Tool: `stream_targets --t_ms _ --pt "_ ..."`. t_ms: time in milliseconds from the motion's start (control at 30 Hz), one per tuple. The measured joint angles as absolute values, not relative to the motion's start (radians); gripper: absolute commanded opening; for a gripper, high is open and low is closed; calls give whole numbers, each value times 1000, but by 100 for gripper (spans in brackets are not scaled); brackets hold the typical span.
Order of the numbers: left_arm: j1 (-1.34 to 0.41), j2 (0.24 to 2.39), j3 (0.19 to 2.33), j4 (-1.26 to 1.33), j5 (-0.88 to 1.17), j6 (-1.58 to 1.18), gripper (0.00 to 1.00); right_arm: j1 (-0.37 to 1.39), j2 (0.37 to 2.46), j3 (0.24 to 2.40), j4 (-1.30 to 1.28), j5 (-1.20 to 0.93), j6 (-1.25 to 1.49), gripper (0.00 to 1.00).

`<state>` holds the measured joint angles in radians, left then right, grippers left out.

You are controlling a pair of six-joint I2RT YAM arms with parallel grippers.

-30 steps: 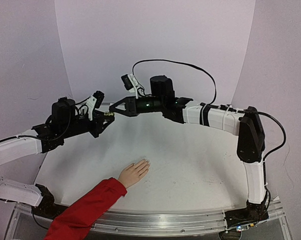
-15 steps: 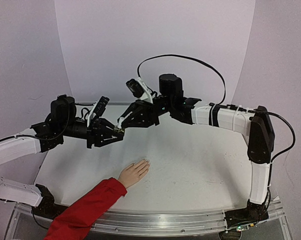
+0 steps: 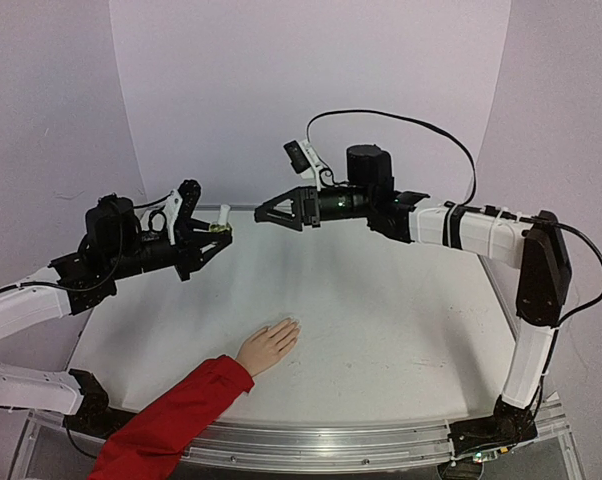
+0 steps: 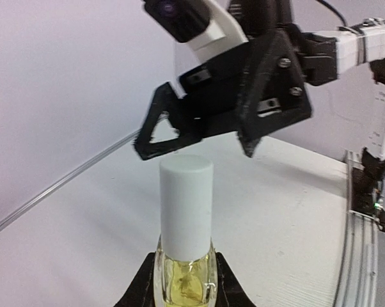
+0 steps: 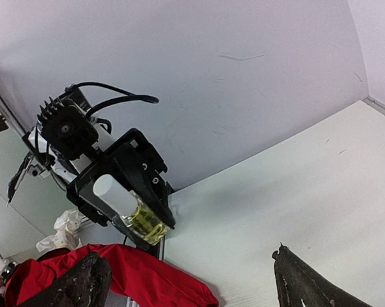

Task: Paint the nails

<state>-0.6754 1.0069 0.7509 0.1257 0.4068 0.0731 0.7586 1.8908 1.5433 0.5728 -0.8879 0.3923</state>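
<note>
Left fingers [image 3: 209, 240] clamped on yellow-green bottle [image 4: 183, 284], white cap [image 4: 186, 204] on. Right fingers [image 3: 277, 212] spread wide, empty, near cap, not touching. Nails [image 3: 292, 325] on peach hand [image 3: 268, 347], flat on worktop [image 3: 401, 320], well apart. Risk: off-centre bite on cap, bottle twisting loose, spilling.

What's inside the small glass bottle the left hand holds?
Yellow-green liquid shows through the small clear glass bottle. The tall white cylindrical cap hides its neck and any brush.

Yellow-green bottle [image 4: 184, 272], white cap [image 4: 186, 204], gripped upright in left claw [image 4: 184, 293], right claw [image 4: 196, 148] spread wide beyond
</note>
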Motion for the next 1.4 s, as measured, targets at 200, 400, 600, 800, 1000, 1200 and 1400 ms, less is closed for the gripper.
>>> stream_targets --t_ms 200,400,600,800,1000,1200,1400 --pt "-674 1008 729 167 205 82 0 809 1889 1546 566 -708 452 88" --pt "-674 1029 712 211 154 86 0 867 1899 1599 558 -569 506 81" --pt "-674 1035 706 230 144 104 0 907 1948 1689 560 -524 520 63" --pt "-674 1035 698 236 137 105 0 931 2006 1759 558 -507 521 51" --pt "-675 1035 698 237 139 104 0 939 2044 1798 547 -508 521 36" --pt "-674 1035 698 235 161 93 0 940 2052 1805 543 -516 506 12" --pt "-673 1034 698 233 216 9 0 934 2051 1811 533 -570 400 2"
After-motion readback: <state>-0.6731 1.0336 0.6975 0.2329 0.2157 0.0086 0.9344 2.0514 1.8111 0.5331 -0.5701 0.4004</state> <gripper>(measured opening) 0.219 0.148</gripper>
